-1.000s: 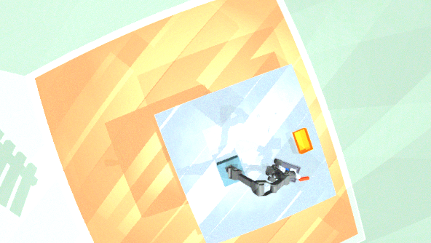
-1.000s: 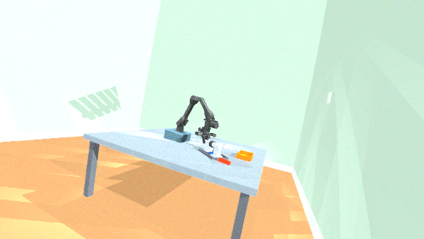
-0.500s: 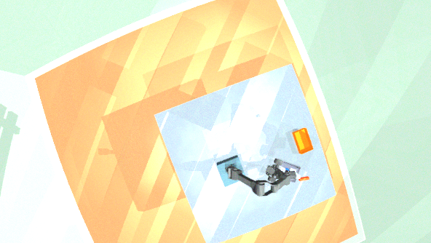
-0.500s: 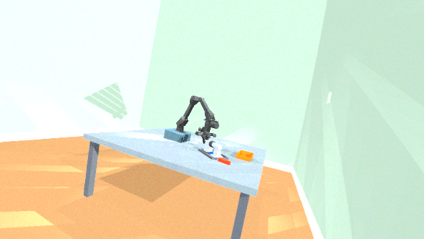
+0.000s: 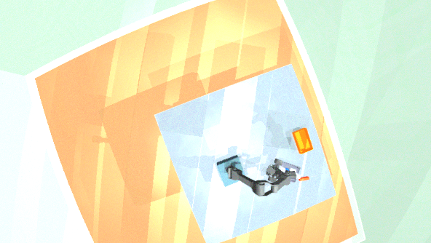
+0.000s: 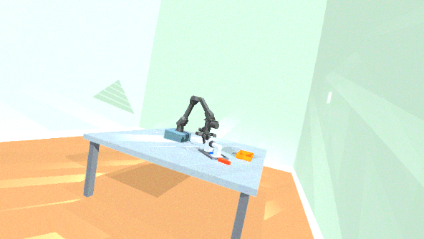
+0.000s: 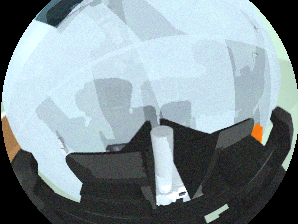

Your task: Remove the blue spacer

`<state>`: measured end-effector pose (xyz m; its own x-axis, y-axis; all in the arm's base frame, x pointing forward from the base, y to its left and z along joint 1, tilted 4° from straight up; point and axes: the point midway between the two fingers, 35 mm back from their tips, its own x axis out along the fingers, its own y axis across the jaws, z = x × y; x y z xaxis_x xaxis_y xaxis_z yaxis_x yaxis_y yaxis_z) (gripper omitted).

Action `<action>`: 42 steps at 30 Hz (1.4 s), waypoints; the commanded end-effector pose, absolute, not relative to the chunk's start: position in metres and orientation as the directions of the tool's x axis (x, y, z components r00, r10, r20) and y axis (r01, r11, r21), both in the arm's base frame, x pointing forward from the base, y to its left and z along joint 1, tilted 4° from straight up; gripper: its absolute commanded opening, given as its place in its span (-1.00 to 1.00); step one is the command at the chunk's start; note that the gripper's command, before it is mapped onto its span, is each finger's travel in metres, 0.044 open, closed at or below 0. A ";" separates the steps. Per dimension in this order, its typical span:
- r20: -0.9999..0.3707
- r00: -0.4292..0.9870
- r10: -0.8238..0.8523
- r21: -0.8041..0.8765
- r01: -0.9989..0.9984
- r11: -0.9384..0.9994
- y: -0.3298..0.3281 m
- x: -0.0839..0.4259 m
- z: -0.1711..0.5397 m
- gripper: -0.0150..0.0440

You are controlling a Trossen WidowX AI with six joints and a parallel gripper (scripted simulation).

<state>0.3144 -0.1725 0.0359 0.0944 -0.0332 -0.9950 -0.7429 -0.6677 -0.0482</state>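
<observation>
Jaws of the black robot arm (image 5: pixel 247 180) (image 6: pixel 204 104): pressed in on a pale cylindrical post (image 7: pixel 162 150), one finger to each side, its round top showing between them. Post: apparently the grip end of the shaft; the join is too hidden to confirm.

Shaft assembly: on the desk (image 5: pixel 189 145) (image 6: pixel 161 154) (image 7: pixel 175 60), under the gripping end, between the arm's base and the far short edge. Comprises a grey base plate (image 5: pixel 287 165) (image 6: pixel 204 153) and a white housing block (image 6: pixel 217 149). Shaft itself: mostly screened, its depth in the block not readable from where I stand.

Blue spacer (image 5: pixel 287 169) (image 6: pixel 210 152): one small patch, low beside the block; whether loose or still threaded, cannot tell. Other spacers: not distinguishable.

Sundries: orange bin (image 5: pixel 310 140) (image 6: pixel 245 159) (image 7: pixel 257 133), open-topped, well apart; red cylinder (image 5: pixel 304 178) (image 6: pixel 224 161), lying just beside the assembly.

Handling, by estimate: shaft light, rigid, smooth enough to slip if pinched weakly; spacers light, likely to slide freely. Best hold: low on the post, squarely, near the shaft's line, so that pull and push do not twist it in its bore. Chief hazard: overtravel, shedding a second spacer. Fragility: none suspected.

Brands, labels, writing: none legible.
</observation>
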 end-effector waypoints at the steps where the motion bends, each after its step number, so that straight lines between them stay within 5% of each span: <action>1: -0.994 0.101 -0.042 -0.048 -0.742 -0.668 -0.175 0.316 0.037 -0.49; 42: -0.994 0.101 -0.041 -0.048 -0.742 -0.668 -0.172 0.313 0.036 -0.49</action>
